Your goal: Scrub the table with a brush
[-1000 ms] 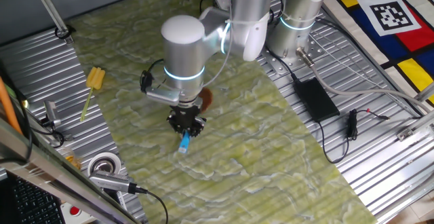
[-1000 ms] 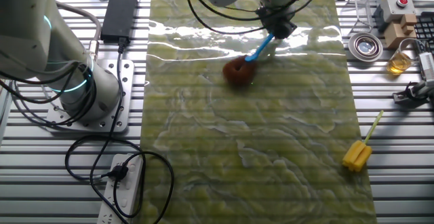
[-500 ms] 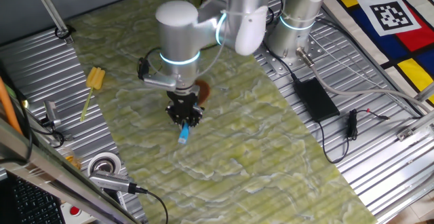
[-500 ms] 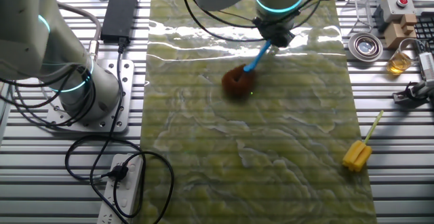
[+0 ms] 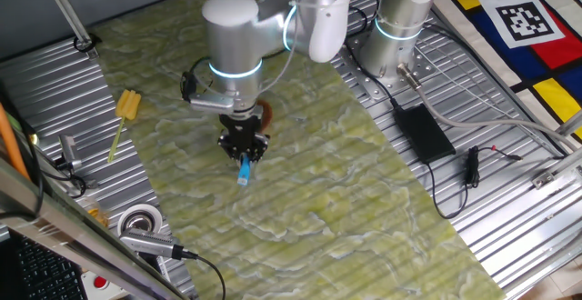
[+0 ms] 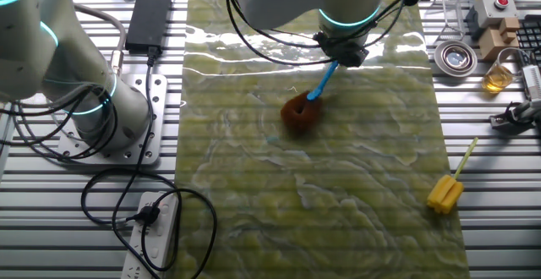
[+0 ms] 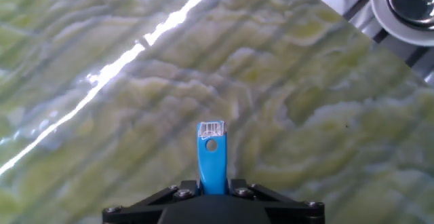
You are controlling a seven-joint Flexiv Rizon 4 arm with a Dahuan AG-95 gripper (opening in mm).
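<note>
My gripper (image 5: 244, 147) is shut on the light-blue handle of the brush (image 6: 320, 84), and it also shows in the other fixed view (image 6: 340, 54) and the hand view (image 7: 211, 185). The reddish-brown bristles (image 6: 299, 112) rest on the pale green-yellow marbled table (image 6: 338, 186). In one fixed view the bristles (image 5: 265, 115) peek out behind the wrist and the handle end (image 5: 244, 172) sticks out below the fingers. In the hand view the blue handle end (image 7: 211, 153) points away over the table (image 7: 102, 115); the bristles are hidden there.
A yellow brush (image 5: 125, 115) lies on the ribbed metal at the left, also in the other fixed view (image 6: 448, 188). A metal ring (image 5: 139, 220), a black power brick (image 5: 422, 132), cables, a power strip (image 6: 150, 238) and the arm base (image 6: 93, 110) flank the table.
The gripper and brush moved across the table, up in one fixed view. In the other fixed view the bristles swung slightly down and right.
</note>
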